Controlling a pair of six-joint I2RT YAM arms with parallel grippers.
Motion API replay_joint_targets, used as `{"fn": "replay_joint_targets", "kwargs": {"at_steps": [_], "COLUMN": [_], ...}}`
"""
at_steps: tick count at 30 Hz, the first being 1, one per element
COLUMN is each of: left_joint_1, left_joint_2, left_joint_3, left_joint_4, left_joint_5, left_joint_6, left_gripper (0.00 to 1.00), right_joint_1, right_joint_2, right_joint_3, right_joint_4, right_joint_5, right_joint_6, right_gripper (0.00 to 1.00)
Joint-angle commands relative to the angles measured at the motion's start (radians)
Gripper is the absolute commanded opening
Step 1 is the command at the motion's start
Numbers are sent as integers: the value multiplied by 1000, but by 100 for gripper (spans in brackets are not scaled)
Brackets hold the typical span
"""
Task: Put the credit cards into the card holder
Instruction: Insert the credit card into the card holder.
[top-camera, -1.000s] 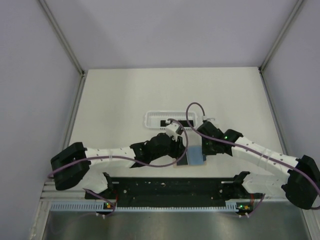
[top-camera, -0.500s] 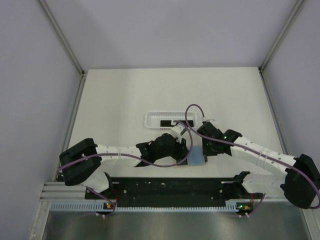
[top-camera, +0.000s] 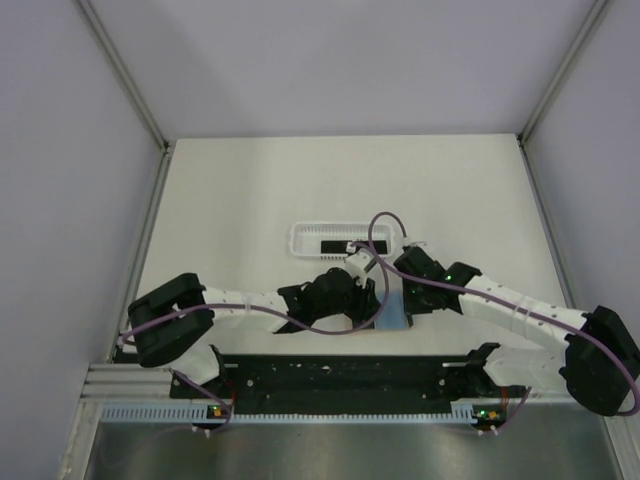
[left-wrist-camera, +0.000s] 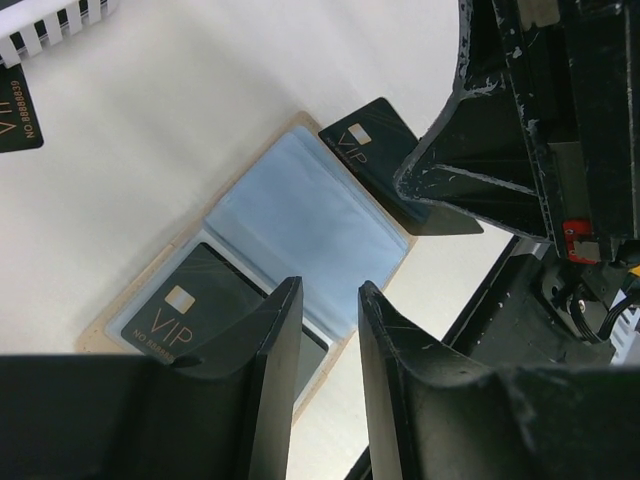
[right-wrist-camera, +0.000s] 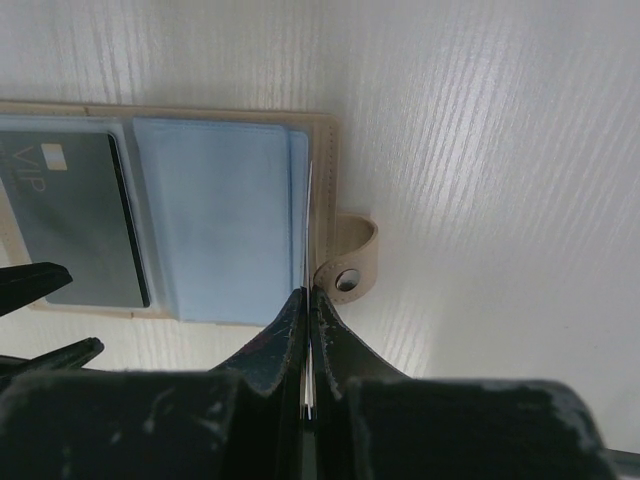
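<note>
Left arm (top-camera: 240, 303) reaches further right than second ago. Basket (top-camera: 296, 238) beyond jaws, spare card (left-wrist-camera: 15, 120) beside it. Card holder (left-wrist-camera: 290, 220) lies open beneath left gripper (left-wrist-camera: 328, 300), jaws parted, empty; sleeved card (left-wrist-camera: 190, 310) already in. Right gripper (right-wrist-camera: 308, 300) clenched on third card (left-wrist-camera: 370, 140), at holder's edge, likely not yet inserted.

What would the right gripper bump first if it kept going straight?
Probably the card holder: the right gripper, shut on a credit card, points at its tan edge beside the blue sleeve.

table (top-camera: 230, 200) | carries: white basket (top-camera: 297, 240); open card holder (left-wrist-camera: 300, 225); black card (left-wrist-camera: 17, 118) beside basket
</note>
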Motion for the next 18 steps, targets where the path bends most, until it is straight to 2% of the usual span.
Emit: {"fn": "replay_joint_targets", "kwargs": {"at_steps": [1,18], "left_joint_1": [1,-13], "left_joint_2": [27,202], "left_joint_3": [46,158], "left_joint_4": [68,44], "left_joint_5": [23,60], "left_joint_6": [19,18], "left_gripper": [35,30], "right_joint_1": [-11,-11], "right_joint_2": [20,49], "right_joint_3": [-21,-30], "right_joint_4": [40,33], "right_joint_5": [-12,-29], "right_joint_6": [0,15], "right_gripper": [0,0]}}
